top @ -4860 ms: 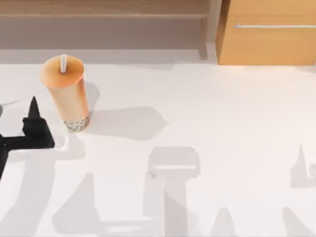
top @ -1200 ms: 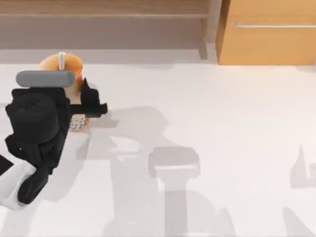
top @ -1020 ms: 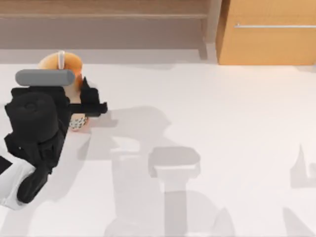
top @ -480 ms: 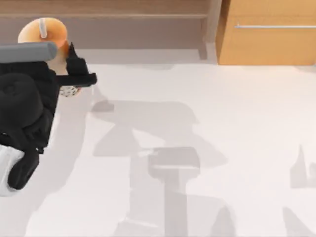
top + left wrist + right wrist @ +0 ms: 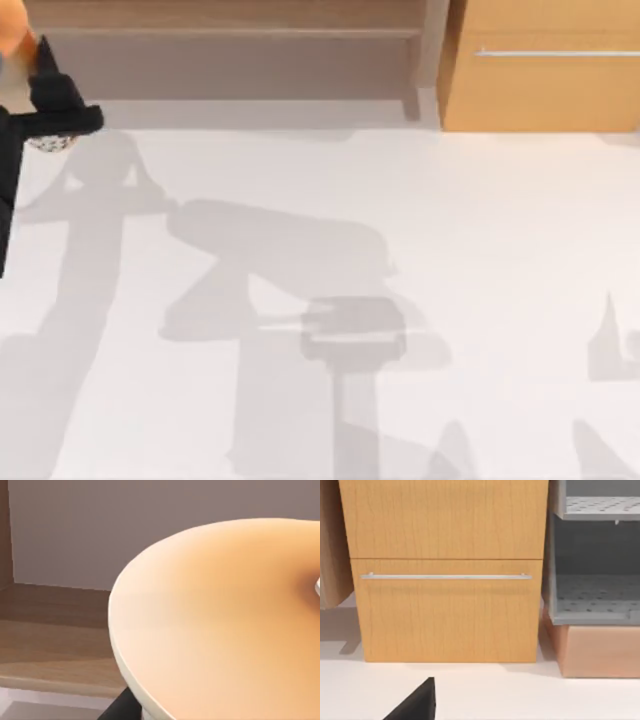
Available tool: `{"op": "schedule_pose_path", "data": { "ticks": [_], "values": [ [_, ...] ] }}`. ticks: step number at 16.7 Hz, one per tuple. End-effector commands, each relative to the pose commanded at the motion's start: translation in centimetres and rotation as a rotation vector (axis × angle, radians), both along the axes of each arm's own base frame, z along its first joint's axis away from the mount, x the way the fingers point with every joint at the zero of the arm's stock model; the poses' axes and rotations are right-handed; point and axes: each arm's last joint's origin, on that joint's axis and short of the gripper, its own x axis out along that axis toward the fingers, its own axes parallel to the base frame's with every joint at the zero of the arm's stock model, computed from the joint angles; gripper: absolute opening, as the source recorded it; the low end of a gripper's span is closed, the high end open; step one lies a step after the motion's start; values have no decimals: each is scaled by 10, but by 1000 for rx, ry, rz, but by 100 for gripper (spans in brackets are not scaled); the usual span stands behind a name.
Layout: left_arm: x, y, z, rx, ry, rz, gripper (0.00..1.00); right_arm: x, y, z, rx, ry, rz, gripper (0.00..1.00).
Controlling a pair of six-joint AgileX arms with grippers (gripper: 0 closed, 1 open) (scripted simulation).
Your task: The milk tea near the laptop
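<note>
1. White table (image 5: pixel 400 220) runs wide and bare under the top camera; wood shelving sits behind it, and a wooden cabinet (image 5: pixel 545 70) with a metal handle stands at the far right.
2. Far left, at the top view's upper corner: my left gripper (image 5: pixel 40 95) is up off the table. One dark finger stands against the milk tea (image 5: pixel 12 25), whose orange top shows at the frame edge, pearls visible just under the finger bar. I read it as clamped on the cup, with the cup off the surface.
3. Left wrist view: the orange lid (image 5: pixel 225 625) looms very close, a dark finger (image 5: pixel 117 711) showing beneath its rim.
4. No laptop anywhere on the table, so I cannot place the goal spot.
5. Progress, my judgement: grasp and lift look done. Carry, set-down and release are left. Cup is tall and tapered, so tipping at set-down is the risk.
6. Right side: my right gripper (image 5: pixel 415 702) sits parked, a dark finger tip facing the cabinet drawer (image 5: pixel 445 612). Cannot tell its finger state.
</note>
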Motion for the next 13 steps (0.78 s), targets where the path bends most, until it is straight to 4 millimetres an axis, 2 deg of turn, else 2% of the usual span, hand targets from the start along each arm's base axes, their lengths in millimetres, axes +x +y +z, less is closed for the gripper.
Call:
{"op": "schedule_pose_path", "data": {
  "ticks": [3,7,13],
  "values": [
    [-14,22,0,27,28,2,0,0,0,0,0,0,0,100],
    [-37,46,-15,57,128,-22,0,0,0,0,0,0,0,100],
    [-66,62,-40,58,273,-81,0,0,0,0,0,0,0,100]
  ]
}}
